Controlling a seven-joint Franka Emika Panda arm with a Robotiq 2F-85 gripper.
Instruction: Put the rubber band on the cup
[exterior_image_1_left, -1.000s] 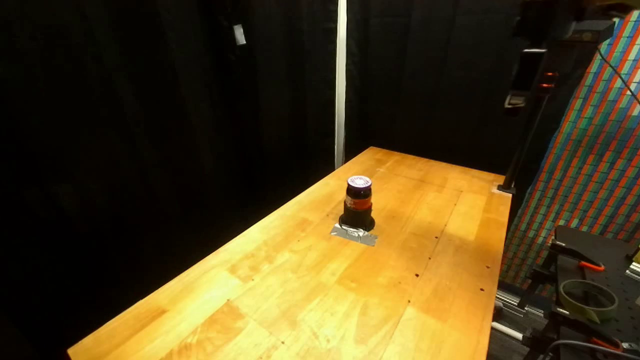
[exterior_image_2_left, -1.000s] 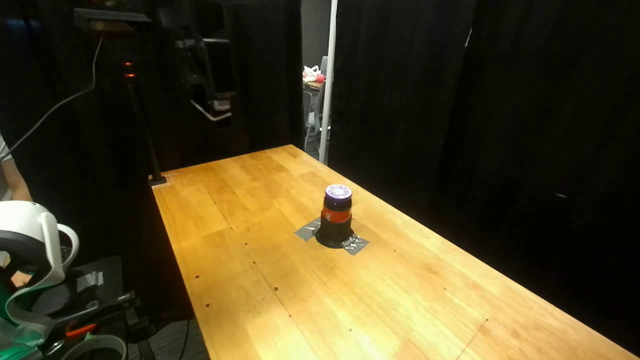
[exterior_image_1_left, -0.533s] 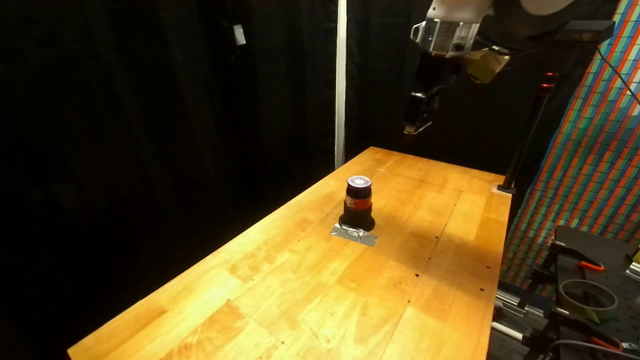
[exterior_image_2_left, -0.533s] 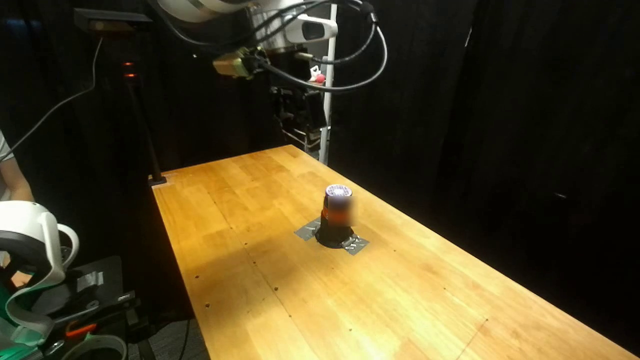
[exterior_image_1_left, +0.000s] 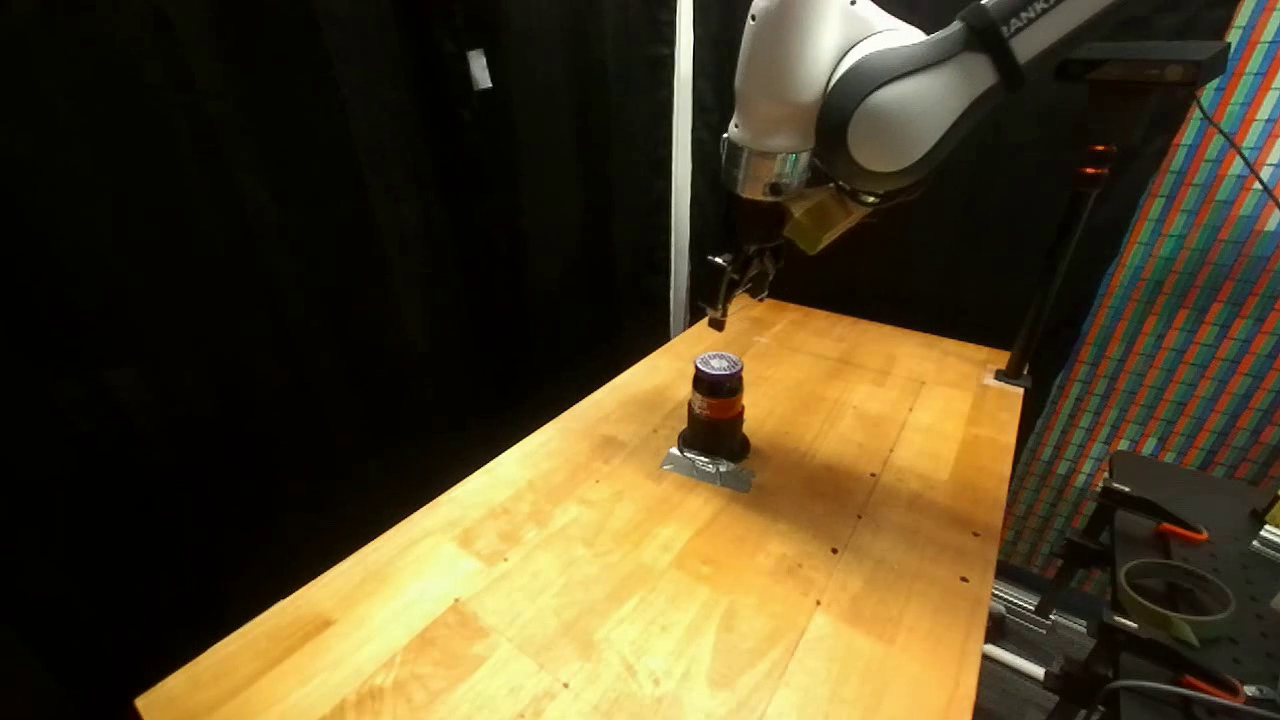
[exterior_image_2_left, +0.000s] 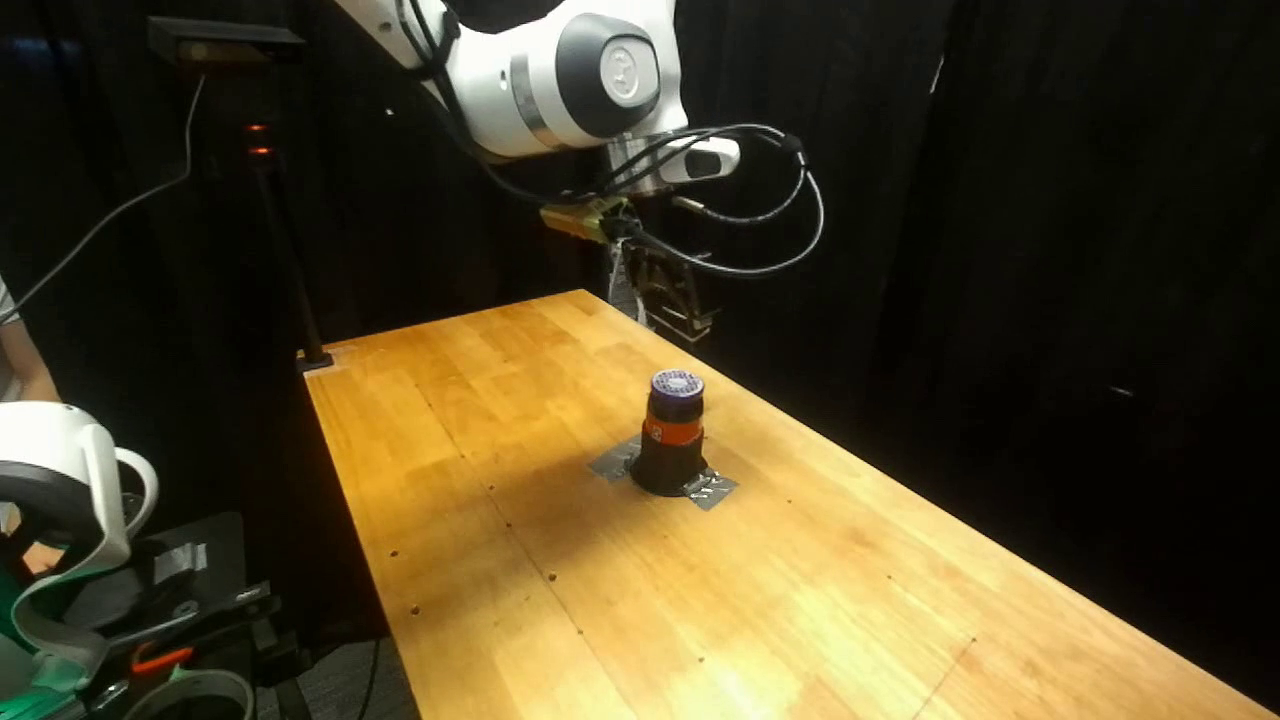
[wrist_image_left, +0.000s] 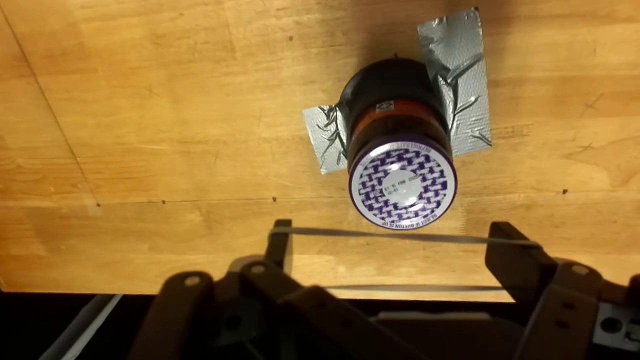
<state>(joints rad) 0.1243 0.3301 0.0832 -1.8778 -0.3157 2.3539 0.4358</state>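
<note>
The cup is a small dark cylinder with an orange-red band and a purple-and-white lid. It stands upright on the wooden table in both exterior views; the wrist view looks down on its lid. My gripper is open. A thin pale rubber band is stretched around its two fingers, with two strands running across the gap. In an exterior view the gripper hangs above and a little behind the cup, apart from it. In both exterior views the band is too small to make out clearly.
Grey tape strips lie on both sides of the cup's base, on the wooden table. A black post stands at a table corner. A side cart with a tape roll is beside the table.
The arm has come into view, swung across over the table and lowered, bringing the open gripper close above the cup. The cup has not moved.
</note>
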